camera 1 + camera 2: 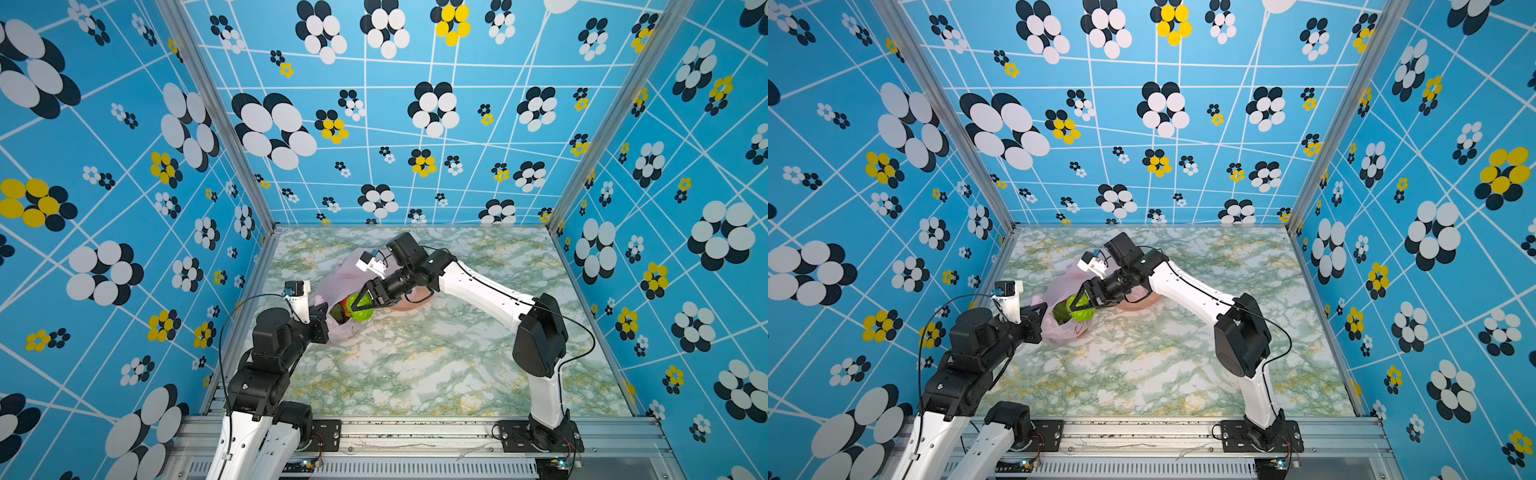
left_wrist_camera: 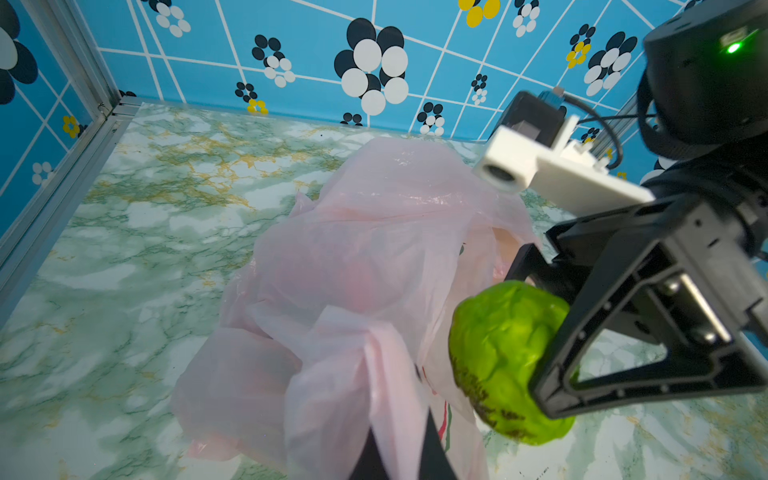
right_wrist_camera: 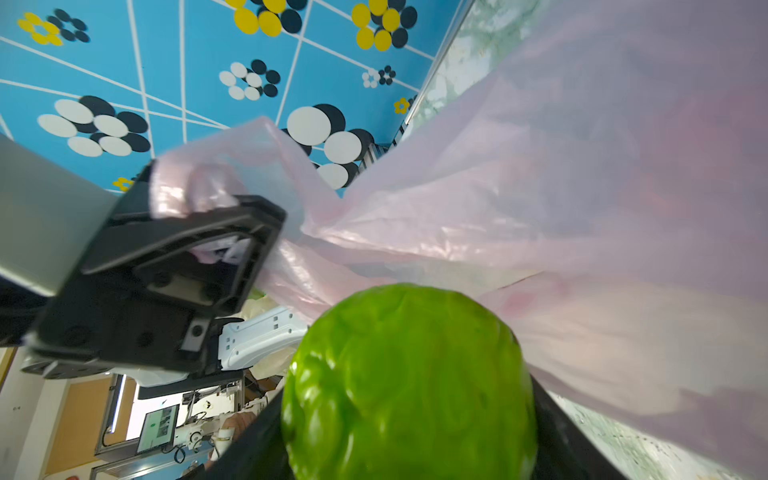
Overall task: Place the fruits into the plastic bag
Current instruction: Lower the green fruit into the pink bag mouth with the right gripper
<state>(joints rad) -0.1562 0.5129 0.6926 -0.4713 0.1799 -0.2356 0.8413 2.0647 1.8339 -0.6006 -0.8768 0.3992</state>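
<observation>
Beside crinkly bag (image 2: pixel 374 232), bumpy green fruit (image 2: pixel 498 345)

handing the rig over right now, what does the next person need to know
Left end effector: shut on an edge of the thin pale-pink plastic bag, holding its mouth open.
Right end effector: closed on the bumpy green toy fruit, at the bag mouth, not released.
Done: some dark and red fruit shows inside the bag.
To do: drop the green fruit in; the peach-pink bowl is mostly hidden behind the right arm, so check it for more.
</observation>
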